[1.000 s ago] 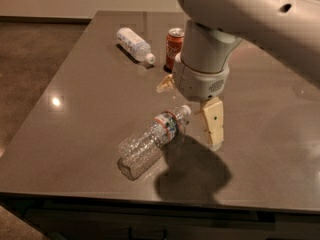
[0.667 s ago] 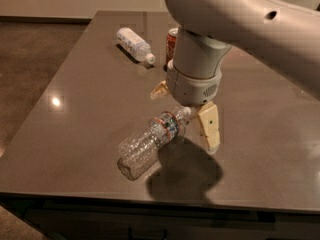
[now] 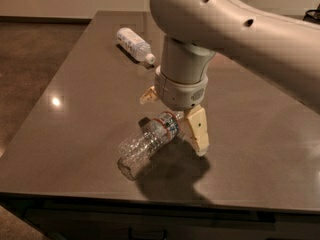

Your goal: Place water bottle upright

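Note:
The water bottle (image 3: 142,146) lies on its side on the brown table (image 3: 75,109) near the front edge. Its base points to the front left, and its red-white-blue label band is up by the gripper. Its cap is hidden under the wrist. My gripper (image 3: 172,115) hangs down from the large white arm, right over the bottle's neck end. It is open, with one finger (image 3: 148,95) on the far left side and the other finger (image 3: 198,131) on the near right side of the neck.
A shorter bottle with a white label (image 3: 134,44) lies on its side at the back of the table. The table's front edge (image 3: 150,194) runs just in front of the water bottle. The white arm (image 3: 240,29) fills the upper right.
The arm has moved left and lower, so the open fingers now straddle the bottle's neck. The red can behind is now hidden by the arm. The bottle has not moved.

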Motion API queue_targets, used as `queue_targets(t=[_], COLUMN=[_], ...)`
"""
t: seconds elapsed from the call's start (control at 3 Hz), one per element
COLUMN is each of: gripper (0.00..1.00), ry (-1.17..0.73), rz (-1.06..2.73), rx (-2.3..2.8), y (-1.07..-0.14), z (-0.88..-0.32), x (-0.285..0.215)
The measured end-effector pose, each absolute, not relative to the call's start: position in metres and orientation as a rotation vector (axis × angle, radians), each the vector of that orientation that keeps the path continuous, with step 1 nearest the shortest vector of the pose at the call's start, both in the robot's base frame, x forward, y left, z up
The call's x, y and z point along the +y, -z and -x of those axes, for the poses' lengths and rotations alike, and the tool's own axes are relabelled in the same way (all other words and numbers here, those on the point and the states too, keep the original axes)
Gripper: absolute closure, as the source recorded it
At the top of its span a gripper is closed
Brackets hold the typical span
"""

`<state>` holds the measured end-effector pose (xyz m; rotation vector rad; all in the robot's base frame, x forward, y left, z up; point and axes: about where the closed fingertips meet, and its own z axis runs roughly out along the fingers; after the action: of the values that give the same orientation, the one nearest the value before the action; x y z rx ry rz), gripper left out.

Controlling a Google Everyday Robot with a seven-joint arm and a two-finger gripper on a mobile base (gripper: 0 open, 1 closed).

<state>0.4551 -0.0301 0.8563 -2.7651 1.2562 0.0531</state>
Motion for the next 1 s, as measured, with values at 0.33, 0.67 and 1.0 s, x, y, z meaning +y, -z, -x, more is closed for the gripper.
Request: queue_targets(t=[0.33,0.67,1.0], gripper=[0.00,0.16,0.40], ry=[-0.057,-0.065,-0.060], rz=[2.769,2.766,2.763], rx=[1.255,1.261,1.277], y=[-0.8520,-0.8481,-0.8464], z=[-0.4557,-0.4558,-0.4566], x=[-0.0275,-0.0250,-0.0239])
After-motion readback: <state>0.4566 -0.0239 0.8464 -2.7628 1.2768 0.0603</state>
